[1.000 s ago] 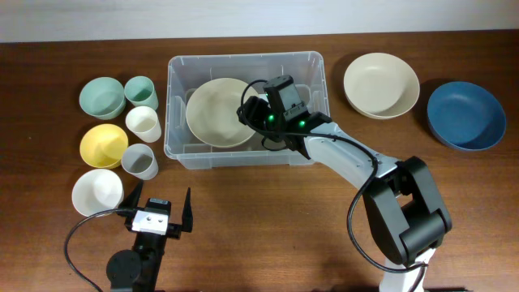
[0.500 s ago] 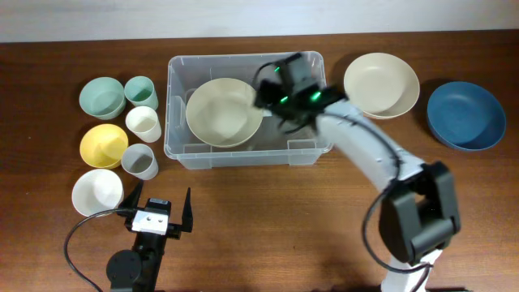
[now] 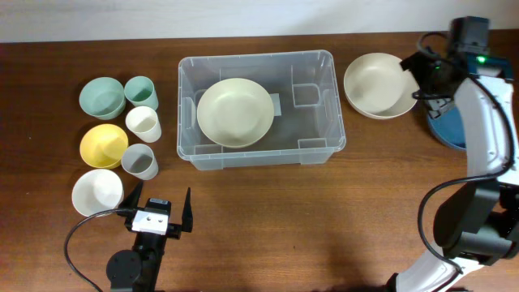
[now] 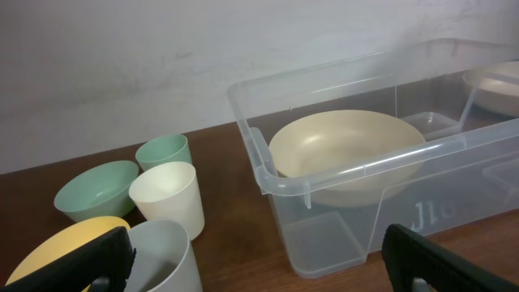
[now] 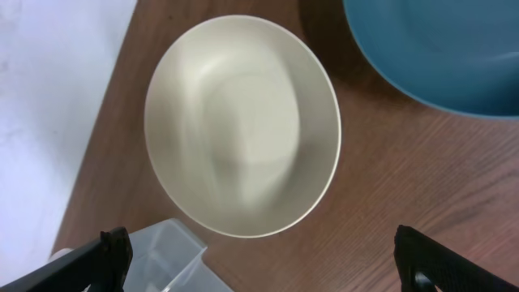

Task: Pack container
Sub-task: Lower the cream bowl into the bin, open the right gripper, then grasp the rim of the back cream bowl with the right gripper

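Brown wood of the table (image 3: 268,211) ran under everything you had in view. At its middle sat the clear container (image 3: 315,122), upright and open-topped, with a cream bowl (image 3: 235,112) lying in its left half. To the right of the container, out on the table, lay a second cream bowl (image 3: 379,85). Just beside that was a blue bowl (image 5: 438,49), partly hidden in the overhead view by your right arm (image 3: 486,122).

Near the container's left wall you had the smaller pieces: a green bowl (image 3: 101,97), a yellow bowl (image 3: 104,145) and a white bowl (image 3: 97,192) in a column. Next to them stood a green cup (image 3: 141,92), a white cup (image 3: 143,124) and a grey cup (image 3: 139,161).

Your right claw (image 3: 418,79) hung over the right edge of the second cream bowl, fingers spread wide, gripping nothing. Your left claw (image 3: 162,203) sat at the table's near edge just right of the white bowl, likewise released and empty.
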Available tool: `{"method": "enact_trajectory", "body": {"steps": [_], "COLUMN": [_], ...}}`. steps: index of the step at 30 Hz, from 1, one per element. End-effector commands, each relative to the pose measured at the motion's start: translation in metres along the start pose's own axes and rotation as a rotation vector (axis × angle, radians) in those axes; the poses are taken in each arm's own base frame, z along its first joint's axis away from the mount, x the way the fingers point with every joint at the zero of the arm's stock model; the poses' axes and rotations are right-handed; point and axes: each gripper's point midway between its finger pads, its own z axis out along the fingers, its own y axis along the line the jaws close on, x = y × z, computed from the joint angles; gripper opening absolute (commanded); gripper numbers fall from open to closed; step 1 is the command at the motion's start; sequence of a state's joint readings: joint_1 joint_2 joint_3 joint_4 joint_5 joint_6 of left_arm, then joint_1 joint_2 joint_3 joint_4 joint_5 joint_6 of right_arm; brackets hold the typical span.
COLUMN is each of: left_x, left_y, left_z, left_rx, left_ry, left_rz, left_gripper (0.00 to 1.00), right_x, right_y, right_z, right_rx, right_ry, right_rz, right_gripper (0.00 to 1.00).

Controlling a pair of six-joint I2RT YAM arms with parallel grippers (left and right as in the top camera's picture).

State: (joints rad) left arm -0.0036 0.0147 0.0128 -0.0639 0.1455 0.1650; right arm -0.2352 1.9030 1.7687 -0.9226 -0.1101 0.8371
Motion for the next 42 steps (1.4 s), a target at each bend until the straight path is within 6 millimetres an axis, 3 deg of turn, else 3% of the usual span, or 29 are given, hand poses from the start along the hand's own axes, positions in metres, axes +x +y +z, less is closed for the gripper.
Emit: {"method": "enact_trajectory", "body": {"steps": [1, 5, 18, 31, 35, 42], "left_x": [0.001, 0.001, 0.001, 0.001, 0.001, 0.001], "left_y": [0.002, 0.002, 0.002, 0.002, 0.002, 0.002], "left_z": [0.0, 0.0, 0.0, 0.0, 0.0, 0.0], "left_rx": [-0.009, -0.009, -0.009, -0.009, -0.009, -0.009], "left_ry": [0.001, 0.001, 0.001, 0.001, 0.001, 0.001], "left_rz": [0.008, 0.008, 0.008, 0.008, 0.008, 0.008], "left_gripper": [1.0, 1.0, 1.0, 1.0, 1.0, 1.0], "right_x": [0.014, 0.019, 0.049, 0.056, 0.06, 0.06], "right_y": [0.012, 0.011, -0.012, -0.028, -0.034, -0.036], "right_z": [0.005, 0.018, 0.097, 0.117, 0.127, 0.132], "right_rx": [-0.053, -0.03, 0.067, 0.132, 0.152, 0.154], "right_ry": [0.065, 0.076, 0.225, 0.243, 0.258, 0.258], "right_rz": [-0.028, 0.022, 0.119, 0.148, 0.158, 0.158], "right_gripper": [0.99, 0.99, 0.99, 1.0, 0.91, 0.91]}}
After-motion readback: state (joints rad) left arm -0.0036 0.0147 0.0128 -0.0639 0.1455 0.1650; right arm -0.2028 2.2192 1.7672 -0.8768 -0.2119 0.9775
